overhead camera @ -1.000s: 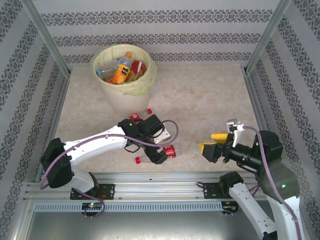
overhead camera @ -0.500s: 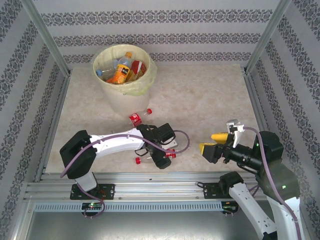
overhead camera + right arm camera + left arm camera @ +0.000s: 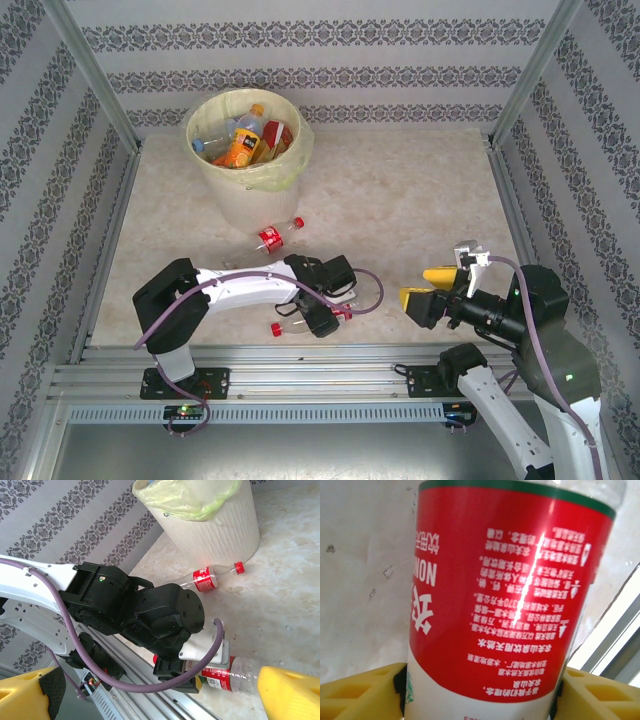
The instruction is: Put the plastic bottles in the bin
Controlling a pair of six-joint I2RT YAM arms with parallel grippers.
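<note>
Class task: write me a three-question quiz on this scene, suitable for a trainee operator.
1. True or false: the bin already holds bottles.
2. Which gripper has the red-labelled bottle between its fingers? A) left gripper B) right gripper
3. How many bottles lie on the table outside the bin?
Key: 1 true; 2 A; 3 two, the gripped one and another bottle near the bin.

bare table [image 3: 420, 200] right of the bin [image 3: 243, 198]; one loose bottle [image 3: 272, 237] between bin and left arm [image 3: 240, 285]
</note>
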